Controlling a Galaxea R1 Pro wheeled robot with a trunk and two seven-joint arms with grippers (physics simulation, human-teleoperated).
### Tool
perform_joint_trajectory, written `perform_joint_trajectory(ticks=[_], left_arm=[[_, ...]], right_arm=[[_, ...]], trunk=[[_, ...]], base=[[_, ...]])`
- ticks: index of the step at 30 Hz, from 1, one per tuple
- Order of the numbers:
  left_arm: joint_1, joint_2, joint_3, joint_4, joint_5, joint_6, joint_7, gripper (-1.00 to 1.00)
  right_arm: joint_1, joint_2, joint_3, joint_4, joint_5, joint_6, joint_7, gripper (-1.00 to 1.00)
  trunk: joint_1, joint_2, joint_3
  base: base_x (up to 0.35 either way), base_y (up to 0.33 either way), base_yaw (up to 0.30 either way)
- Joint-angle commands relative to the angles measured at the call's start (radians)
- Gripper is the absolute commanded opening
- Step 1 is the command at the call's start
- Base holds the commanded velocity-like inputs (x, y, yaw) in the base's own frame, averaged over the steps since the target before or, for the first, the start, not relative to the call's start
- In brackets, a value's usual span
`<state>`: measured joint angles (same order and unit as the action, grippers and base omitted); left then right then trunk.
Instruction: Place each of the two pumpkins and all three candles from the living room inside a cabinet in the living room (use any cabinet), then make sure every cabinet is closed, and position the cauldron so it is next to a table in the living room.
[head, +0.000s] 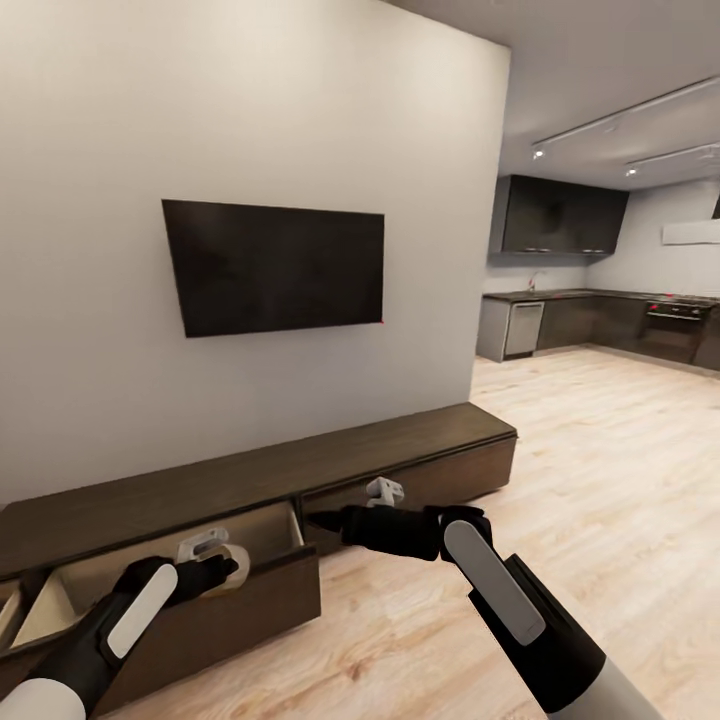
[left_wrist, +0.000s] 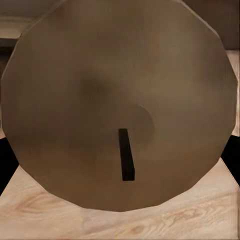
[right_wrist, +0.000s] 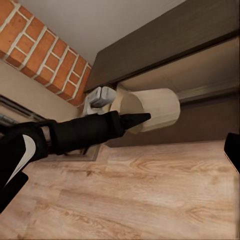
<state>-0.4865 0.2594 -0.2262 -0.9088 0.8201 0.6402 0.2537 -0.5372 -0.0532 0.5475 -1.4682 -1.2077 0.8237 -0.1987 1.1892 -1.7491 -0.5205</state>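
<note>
The long dark-brown cabinet (head: 330, 460) runs along the wall under the TV, and its left drawer (head: 160, 580) is pulled out, showing a pale inside. My left gripper (head: 212, 560) hovers over that drawer's front edge, shut on a cream cylindrical candle (head: 240, 568). The right wrist view shows this candle (right_wrist: 157, 110) lying sideways in the left gripper (right_wrist: 100, 97), in front of the open drawer. Up close in the left wrist view, the candle's round end (left_wrist: 120, 100) has a black wick. My right gripper (head: 385, 492) hangs open at the shut right drawer front (head: 440, 480).
A black TV (head: 275, 265) is mounted on the white wall above the cabinet. A brick fireplace surround (right_wrist: 45, 45) stands beside the cabinet. Pale wood floor (head: 600, 470) stretches off to the right toward a dark kitchen (head: 600, 320).
</note>
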Motion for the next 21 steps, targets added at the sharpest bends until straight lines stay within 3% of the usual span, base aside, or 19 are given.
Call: perform_joint_trajectory(ticks=[1,21], left_arm=[[-0.001,0.001,-0.003,-0.002,0.011,0.001,0.01,-1.0],[0.0,0.003,0.004,-0.001,0.014,0.001,0.01,-1.0]], right_arm=[[-0.001,-0.001,0.002,-0.001,-0.01,0.0,-0.01,1.0],[-0.001,-0.001,0.002,0.0,-0.01,0.0,-0.01,1.0]], trunk=[[0.0,-0.001,0.0],[0.0,-0.001,0.022]], base=[[0.005,-0.015,-0.23],[0.0,-0.001,-0.23]])
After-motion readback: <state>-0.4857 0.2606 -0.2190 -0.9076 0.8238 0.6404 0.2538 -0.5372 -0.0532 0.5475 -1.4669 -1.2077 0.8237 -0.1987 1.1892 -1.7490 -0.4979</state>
